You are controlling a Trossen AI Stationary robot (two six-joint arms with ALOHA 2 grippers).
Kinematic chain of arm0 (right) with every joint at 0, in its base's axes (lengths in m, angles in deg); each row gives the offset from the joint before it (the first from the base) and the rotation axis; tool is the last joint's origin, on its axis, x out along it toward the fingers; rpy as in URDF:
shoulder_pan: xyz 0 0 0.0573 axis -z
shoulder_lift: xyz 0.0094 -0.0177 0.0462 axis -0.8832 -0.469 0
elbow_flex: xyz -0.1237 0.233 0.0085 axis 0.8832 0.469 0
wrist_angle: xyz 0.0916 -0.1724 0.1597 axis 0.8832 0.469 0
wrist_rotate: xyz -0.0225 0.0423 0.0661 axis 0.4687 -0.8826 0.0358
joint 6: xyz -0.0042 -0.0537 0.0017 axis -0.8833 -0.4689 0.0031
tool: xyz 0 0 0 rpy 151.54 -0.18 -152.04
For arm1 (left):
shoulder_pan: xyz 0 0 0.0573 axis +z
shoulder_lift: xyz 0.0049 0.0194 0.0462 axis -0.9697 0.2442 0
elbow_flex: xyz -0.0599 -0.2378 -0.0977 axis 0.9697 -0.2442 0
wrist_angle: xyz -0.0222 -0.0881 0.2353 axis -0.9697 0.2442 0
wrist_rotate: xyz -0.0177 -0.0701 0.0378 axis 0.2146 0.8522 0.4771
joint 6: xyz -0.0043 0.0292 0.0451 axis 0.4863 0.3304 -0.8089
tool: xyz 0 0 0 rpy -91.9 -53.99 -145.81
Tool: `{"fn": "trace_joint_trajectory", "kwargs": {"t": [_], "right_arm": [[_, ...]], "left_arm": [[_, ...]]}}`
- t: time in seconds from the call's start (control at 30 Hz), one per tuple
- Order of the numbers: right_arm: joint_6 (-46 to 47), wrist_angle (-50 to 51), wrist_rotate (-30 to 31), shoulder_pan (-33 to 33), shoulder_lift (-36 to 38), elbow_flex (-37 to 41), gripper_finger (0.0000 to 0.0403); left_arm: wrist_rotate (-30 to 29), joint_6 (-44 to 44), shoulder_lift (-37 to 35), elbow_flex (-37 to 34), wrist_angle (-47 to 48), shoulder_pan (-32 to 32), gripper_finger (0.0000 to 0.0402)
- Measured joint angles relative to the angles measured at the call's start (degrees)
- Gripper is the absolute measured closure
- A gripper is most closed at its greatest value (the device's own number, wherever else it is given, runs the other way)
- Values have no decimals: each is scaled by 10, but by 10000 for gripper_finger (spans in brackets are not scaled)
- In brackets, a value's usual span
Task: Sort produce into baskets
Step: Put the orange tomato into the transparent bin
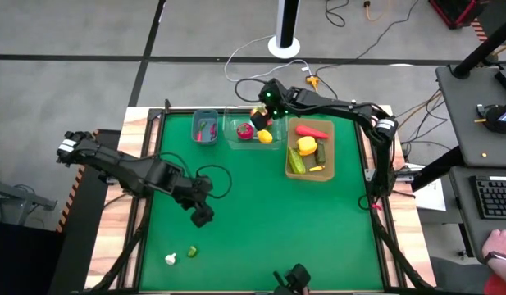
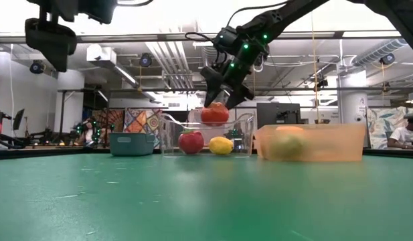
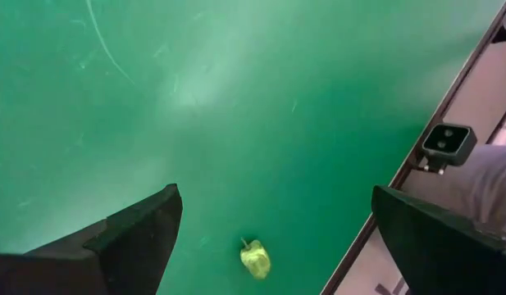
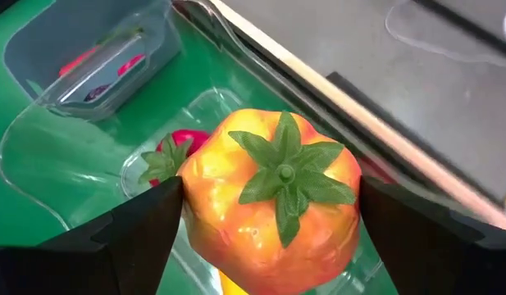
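Over clear tub point(image 1: 246, 131) | right gripper point(image 1: 261, 116) jaws around orange tomato point(image 4: 273, 197) (clamped or not, unclear) | left gripper point(image 1: 203, 217) jaws apart

Overhead, table-level, two wrist views — shared table point(image 1: 261, 213).

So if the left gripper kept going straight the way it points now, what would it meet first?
Probably the bare green table. The left gripper, fingers open, aims down at the mat; a small yellow-green piece lies between them, though how near the gripper's line it lies is unclear.
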Motion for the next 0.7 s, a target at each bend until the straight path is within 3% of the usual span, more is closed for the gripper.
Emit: {"fn": "trace_joint_trajectory", "kwargs": {"t": [0.2,0.33,0.43,0.53,0.7], "right_arm": [[26,48,-12,2,0,0,49],[-9,8,14,-6,2,0,48],[11,-12,-48,0,0,0,48],[30,-1,-22,0,-1,0,49],[40,-7,-64,-1,0,0,55]], "left_arm": [[0,31,2,0,1,-31,25],[-22,54,2,0,1,-50,25],[-27,66,2,0,0,-57,25],[-28,85,2,0,-2,-64,25],[-38,99,2,0,-2,-74,25]]}}
